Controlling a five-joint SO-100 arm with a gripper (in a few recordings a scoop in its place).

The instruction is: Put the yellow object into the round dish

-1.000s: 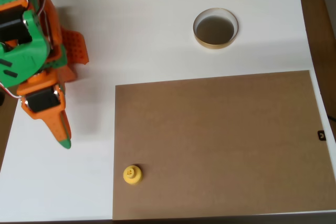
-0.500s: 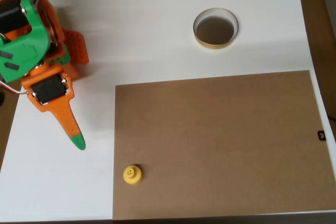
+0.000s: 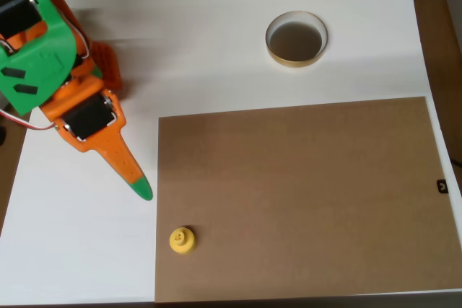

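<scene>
Low in the overhead frame, left of centre, the yellow object (image 3: 182, 239) sits knob-up on the corner of the brown board (image 3: 303, 200), untouched. Up and to the left, the orange-and-green gripper (image 3: 141, 189) points its green tip down-right over the white table (image 3: 216, 34); whether its jaws are apart, I cannot tell. Far upper right of centre, the round dish (image 3: 296, 57) sits off the board.

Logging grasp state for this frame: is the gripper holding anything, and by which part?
Nothing is held. The gripper is over the white table, apart from the yellow object, which lies free on the brown board.
</scene>
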